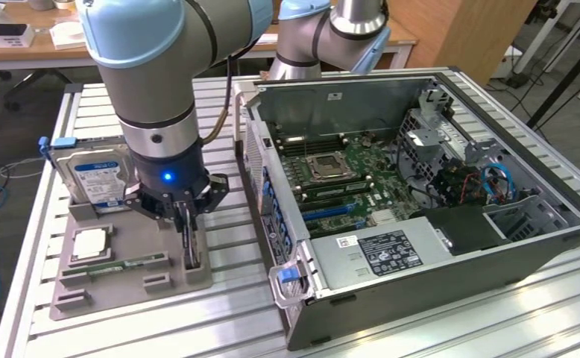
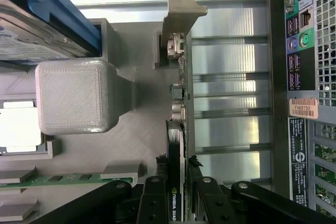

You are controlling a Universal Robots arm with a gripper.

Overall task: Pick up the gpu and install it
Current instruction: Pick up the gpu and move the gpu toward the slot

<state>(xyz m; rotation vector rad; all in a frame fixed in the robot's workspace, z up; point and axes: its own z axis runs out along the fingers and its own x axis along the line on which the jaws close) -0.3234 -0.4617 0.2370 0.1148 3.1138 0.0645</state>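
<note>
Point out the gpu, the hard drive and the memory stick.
gpu [image 2: 176, 142], wrist view: dark top edge of the card.
hard drive [image 1: 96, 173], exterior view: its blue label.
memory stick [image 1: 126, 265], exterior view: middle of the green board.

A grey parts tray [image 1: 171, 277] lies on the slatted tabletop [image 1: 420, 328] beneath the hand [image 1: 188, 224]; a hard drive [image 1: 96, 175] stands just beside the hand; a CPU [image 1: 89, 243] and a green memory stick [image 1: 126, 265] lie near it; on the hand's other side sits an open computer case [image 1: 399, 283], its motherboard [image 1: 360, 201] exposed.
</note>
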